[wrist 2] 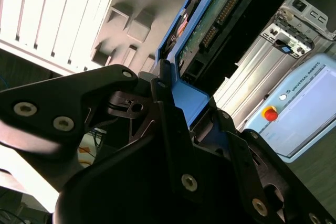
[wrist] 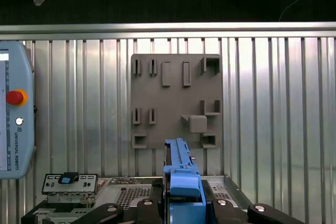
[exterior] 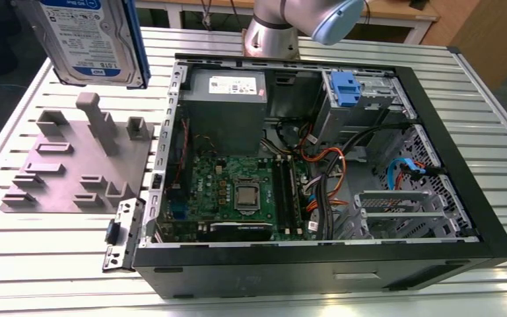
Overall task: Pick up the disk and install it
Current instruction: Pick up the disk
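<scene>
The disk (exterior: 90, 39), silver with a white-and-blue label and a blue carrier frame, hangs upright in the air at the exterior view's upper left, above the grey fixture plate (exterior: 77, 165). In both wrist views my gripper (wrist 2: 186, 98) (wrist: 184, 203) is shut on the blue frame end of the disk (wrist: 181, 174). The second wrist view shows the disk's green circuit-board side (wrist 2: 210, 17) pointing away from the fingers (wrist 2: 163, 108). The fixture plate (wrist: 176, 100) lies straight below, with no disk in it.
The open computer case (exterior: 465, 132) lies on the slatted table at the exterior view's right of the plate. Inside are a drive bay with a blue latch (exterior: 346, 89), a grey power supply (exterior: 227, 89), the motherboard and cables. A teach pendant (wrist: 16, 114) lies on the table.
</scene>
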Available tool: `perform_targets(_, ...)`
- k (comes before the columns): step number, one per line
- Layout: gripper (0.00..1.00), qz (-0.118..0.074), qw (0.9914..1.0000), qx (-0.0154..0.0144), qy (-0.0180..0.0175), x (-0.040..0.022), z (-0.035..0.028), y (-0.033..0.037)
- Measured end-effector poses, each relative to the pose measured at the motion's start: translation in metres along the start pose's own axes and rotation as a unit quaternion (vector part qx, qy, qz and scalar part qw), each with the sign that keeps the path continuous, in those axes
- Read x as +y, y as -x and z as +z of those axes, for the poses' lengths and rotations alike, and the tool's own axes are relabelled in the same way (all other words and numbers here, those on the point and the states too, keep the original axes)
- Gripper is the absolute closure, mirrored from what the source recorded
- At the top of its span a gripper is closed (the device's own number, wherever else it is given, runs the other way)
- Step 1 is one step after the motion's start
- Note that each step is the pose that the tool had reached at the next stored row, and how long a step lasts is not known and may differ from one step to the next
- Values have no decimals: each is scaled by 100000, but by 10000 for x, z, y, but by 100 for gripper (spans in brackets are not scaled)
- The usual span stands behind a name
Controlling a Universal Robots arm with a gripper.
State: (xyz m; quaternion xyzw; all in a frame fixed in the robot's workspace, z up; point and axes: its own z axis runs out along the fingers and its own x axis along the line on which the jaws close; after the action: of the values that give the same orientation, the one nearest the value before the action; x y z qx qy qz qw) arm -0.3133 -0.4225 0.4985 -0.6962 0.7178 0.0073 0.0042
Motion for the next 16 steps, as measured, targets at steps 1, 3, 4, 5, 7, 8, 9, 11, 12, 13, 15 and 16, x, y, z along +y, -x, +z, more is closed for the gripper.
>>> perform_targets(1,63,3,100000,-2,-4,-6,0,0)
perform_targets(3,63,2,100000,-1,0,-19,0,1)
perform_targets(4,63,2,100000,0,-2,-25,0,1)
perform_targets(5,63,3,100000,-3,-3,-31,0,1)
perform_targets(7,63,3,100000,0,-1,-44,0,1)
perform_targets(8,63,2,100000,-5,-5,-50,0,1)
perform_targets(9,63,3,100000,-1,-2,-56,0,2)
perform_targets(11,63,2,100000,-4,-6,-68,0,2)
perform_targets(12,63,1,100000,-1,-2,-73,0,2)
perform_targets(13,63,4,100000,-5,-5,-78,0,2)
perform_targets(15,63,6,100000,-1,0,-85,0,3)
perform_targets(16,63,6,100000,-1,-1,-86,0,3)
